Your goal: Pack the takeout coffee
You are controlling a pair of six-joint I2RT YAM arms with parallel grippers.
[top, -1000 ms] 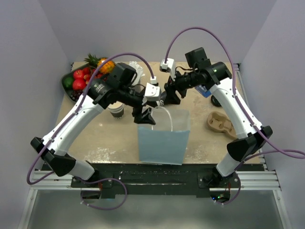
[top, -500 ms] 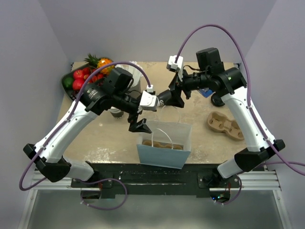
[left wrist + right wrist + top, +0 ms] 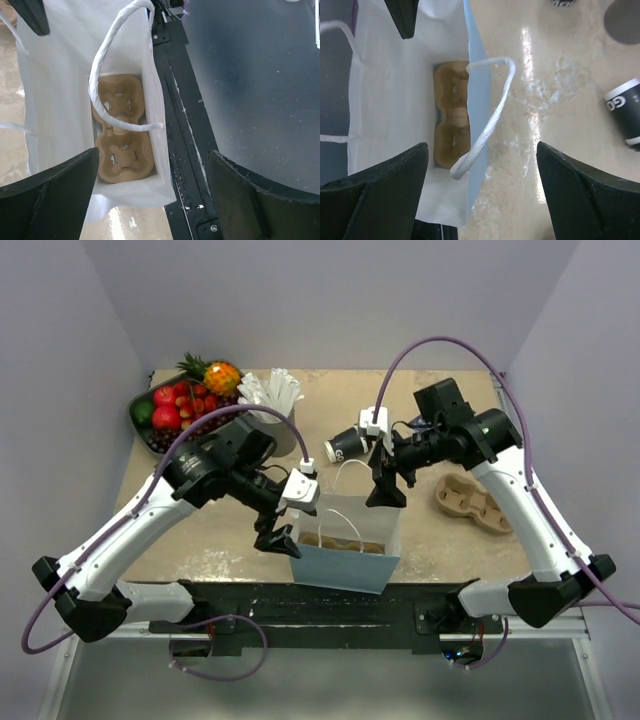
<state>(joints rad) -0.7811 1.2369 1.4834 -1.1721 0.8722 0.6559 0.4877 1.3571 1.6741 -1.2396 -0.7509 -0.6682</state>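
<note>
fruit bowl point(image 3: 136, 412): far left corner of the table, holding red fruit and a small pineapple.
grey cup point(image 3: 280, 432): right of the bowl, full of white sticks.
left gripper point(image 3: 278, 537): jaws spread wide and holding nothing, hanging at the left end of the bag's mouth.
takeout coffee point(image 3: 562, 3): hidden in the top view. The right wrist view shows only a dark sliver with white marks at its top edge, on the table outside the bag.
paper bag point(image 3: 340, 565): pale blue, upright at the near edge, mouth open, white handles raised.
cup carrier point(image 3: 120, 135): brown, flat on the bag's floor.
lidless cup point(image 3: 345, 444): dark, on its side beyond the bag.
right gripper point(image 3: 385, 488): jaws wide apart and empty, over the bag's far right corner.
second carrier point(image 3: 470, 502): on the table to the right.
</note>
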